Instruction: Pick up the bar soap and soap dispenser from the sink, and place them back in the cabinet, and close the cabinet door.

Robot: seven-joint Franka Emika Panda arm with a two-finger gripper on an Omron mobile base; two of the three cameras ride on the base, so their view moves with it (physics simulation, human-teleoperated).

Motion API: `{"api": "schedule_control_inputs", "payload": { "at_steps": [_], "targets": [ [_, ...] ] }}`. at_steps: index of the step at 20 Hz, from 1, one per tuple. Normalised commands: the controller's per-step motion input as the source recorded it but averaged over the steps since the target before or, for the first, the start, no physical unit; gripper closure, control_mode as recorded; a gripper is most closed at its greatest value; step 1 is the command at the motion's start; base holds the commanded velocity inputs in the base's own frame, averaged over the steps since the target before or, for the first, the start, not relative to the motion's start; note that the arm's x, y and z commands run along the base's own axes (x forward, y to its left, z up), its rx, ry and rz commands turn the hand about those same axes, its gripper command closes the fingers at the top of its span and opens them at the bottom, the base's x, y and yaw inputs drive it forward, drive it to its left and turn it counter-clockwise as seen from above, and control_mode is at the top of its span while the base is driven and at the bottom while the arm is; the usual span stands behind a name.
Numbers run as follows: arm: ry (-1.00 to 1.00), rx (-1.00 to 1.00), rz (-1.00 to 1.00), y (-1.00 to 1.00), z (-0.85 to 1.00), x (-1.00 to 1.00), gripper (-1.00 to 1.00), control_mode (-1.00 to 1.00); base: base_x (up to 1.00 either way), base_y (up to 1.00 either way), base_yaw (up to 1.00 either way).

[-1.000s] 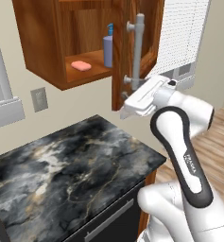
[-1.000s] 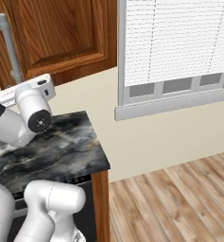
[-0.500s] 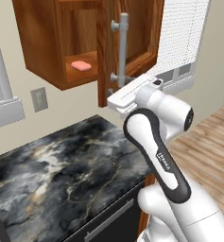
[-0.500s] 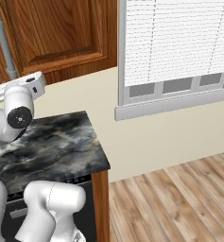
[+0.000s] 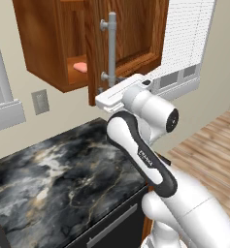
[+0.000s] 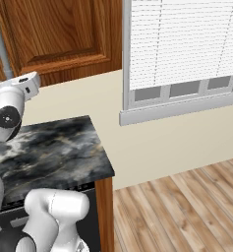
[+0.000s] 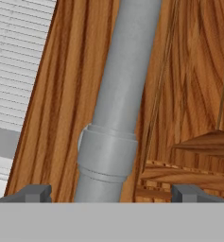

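Note:
The reddish-brown cabinet (image 5: 53,43) hangs on the wall with its cabinet door (image 5: 136,34) swung partway across the opening. The salmon-pink bar soap (image 5: 80,67) lies on the inner shelf, just left of the door's edge. My gripper (image 7: 111,193) is open, its two fingertips (image 7: 38,193) straddling the lower end of the door's vertical silver handle (image 7: 118,94) without clamping it. In the left base view my white hand (image 5: 117,94) sits at the lower end of the handle (image 5: 111,46). The soap dispenser is hidden behind the door. The sink is out of view.
A black marble counter (image 5: 63,179) lies under the cabinet, with a wall outlet (image 5: 40,101) above it. A window with white blinds (image 6: 182,49) stands to the right, and a wooden floor (image 6: 187,206) lies beyond the counter's end.
The door has swung further towards shut, covering the blue dispenser that showed a second ago. My hand has moved left with the door, staying at the handle.

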Motion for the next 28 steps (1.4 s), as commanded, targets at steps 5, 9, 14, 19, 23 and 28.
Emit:
{"api": "schedule_control_inputs", "payload": {
  "at_steps": [5, 9, 14, 19, 23, 28],
  "targets": [
    [0.00, 0.00, -0.06, 0.26, 0.00, 0.32, -1.00, -1.00, 0.00, 0.00, 0.00],
    [0.00, 0.00, -0.05, 0.25, 0.00, 0.26, -1.00, -1.00, 0.00, 0.00, 0.00],
    [0.00, 0.00, -0.04, 0.20, 0.00, 0.22, -1.00, -1.00, 0.00, 0.00, 0.00],
    [0.00, 0.00, -0.02, 0.12, 0.00, 0.19, -1.00, -1.00, 0.00, 0.00, 0.00],
    [0.00, 0.00, -0.01, 0.05, 0.00, 0.24, -1.00, -1.00, 0.00, 0.00, 0.00],
    [0.00, 0.00, 0.00, 0.02, 0.00, 0.25, -1.00, -1.00, 0.00, 0.00, 0.00]
  ]
}}
